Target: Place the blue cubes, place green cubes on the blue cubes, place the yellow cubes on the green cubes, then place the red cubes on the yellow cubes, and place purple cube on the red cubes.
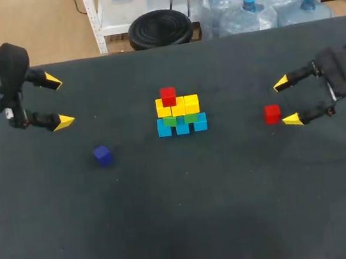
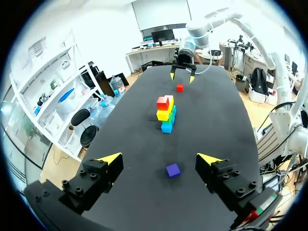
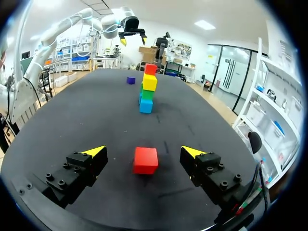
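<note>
Two grippers are gaping wide over the dark table (image 1: 193,229). The left gripper (image 1: 58,100) is hanging with the purple cube (image 1: 102,155) ahead of it. The right gripper (image 1: 288,100) is flanking a loose red cube (image 1: 272,113) without touching it. The stack (image 1: 180,114) is sitting mid-table, and only the head view is showing its three-wide blue base.

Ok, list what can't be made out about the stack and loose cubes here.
Head view: green cubes mostly covered by the yellow layer; their number is unsure.
Both wrist views: stack seen end-on, front cubes hiding those behind.
Right wrist view: purple cube too small to judge its pose.
</note>
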Robot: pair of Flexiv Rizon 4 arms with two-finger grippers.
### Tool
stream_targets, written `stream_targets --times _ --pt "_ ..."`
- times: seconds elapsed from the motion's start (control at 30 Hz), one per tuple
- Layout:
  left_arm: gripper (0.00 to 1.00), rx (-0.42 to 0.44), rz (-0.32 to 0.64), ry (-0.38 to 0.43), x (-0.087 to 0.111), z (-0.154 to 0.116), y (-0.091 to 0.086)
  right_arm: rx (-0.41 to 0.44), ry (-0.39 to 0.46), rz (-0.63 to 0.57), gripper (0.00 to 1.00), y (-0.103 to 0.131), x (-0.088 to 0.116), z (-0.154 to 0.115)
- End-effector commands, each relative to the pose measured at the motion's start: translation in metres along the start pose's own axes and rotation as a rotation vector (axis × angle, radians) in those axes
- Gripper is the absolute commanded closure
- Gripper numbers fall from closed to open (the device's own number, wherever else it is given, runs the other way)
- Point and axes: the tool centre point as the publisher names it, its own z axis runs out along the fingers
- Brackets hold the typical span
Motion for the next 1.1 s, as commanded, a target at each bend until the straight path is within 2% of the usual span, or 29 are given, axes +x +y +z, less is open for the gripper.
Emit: stream_targets --times 0.03,0.13,0.17,0.23,0.33,0.37,0.4,0.8,0.93,1.1 --pt "0.0 -0.002 0.004 -0.008 0.002 0.0 -0.001 -0.003 -0.01 0.017 0.0 -0.007 0.006 0.009" --pt "0.0 -0.002 0.004 -0.008 0.002 0.0 -0.001 -0.008 -0.011 0.029 0.02 -0.007 0.008 0.013" --pt "0.0 -0.002 0.004 -0.008 0.002 0.0 -0.001 -0.012 -0.011 0.036 0.11 -0.007 0.009 0.014" --pt "0.0 -0.002 0.004 -0.008 0.002 0.0 -0.001 -0.015 -0.01 0.042 0.13 -0.007 0.009 0.016" --pt "0.0 -0.002 0.004 -0.008 0.002 0.0 -0.001 -0.014 -0.011 0.054 0.22 -0.008 0.01 0.018" --pt "0.0 -0.002 0.004 -0.008 0.002 0.0 -0.001 -0.014 -0.011 0.056 0.33 -0.008 0.01 0.019" --pt "0.0 -0.002 0.004 -0.008 0.002 0.0 -0.001 -0.014 -0.01 0.058 0.5 -0.008 0.009 0.02" --pt "0.0 -0.002 0.004 -0.008 0.002 0.0 -0.001 -0.026 -0.005 0.08 0.54 -0.004 0.012 0.024" --pt "0.0 -0.002 0.004 -0.008 0.002 0.0 -0.001 -0.027 -0.004 0.087 0.68 -0.001 0.014 0.023" --pt "0.0 -0.002 0.004 -0.008 0.002 0.0 -0.001 -0.029 0.0 0.095 0.67 0.002 0.017 0.021"
